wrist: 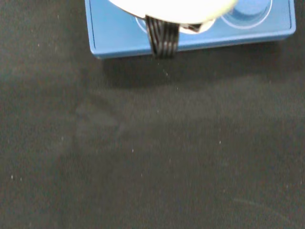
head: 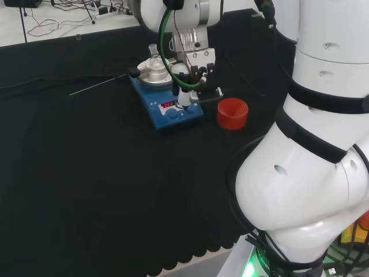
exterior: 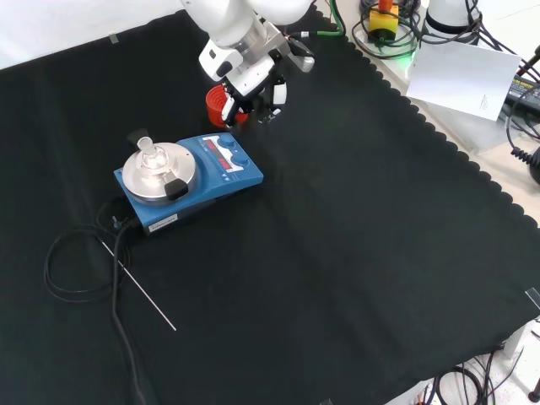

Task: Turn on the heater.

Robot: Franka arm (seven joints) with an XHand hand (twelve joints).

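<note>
Blue heater (head: 167, 109) sits mid-cloth, a flask (head: 154, 60) on its plate, as the hand (head: 187, 81) reaches one straight finger (head: 184, 99) down toward its front panel, not yet pressing a knob; red ring (head: 232, 113) stands beside.

One blue heater (head: 166, 105), one red ring (head: 232, 113) — one thin rod (exterior: 139, 285).

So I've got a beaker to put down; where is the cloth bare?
Front view: the wide cloth right of the heater is bare. It is crowded around the heater: the hand and red ring behind it, cable and thin rod at its left.
</note>
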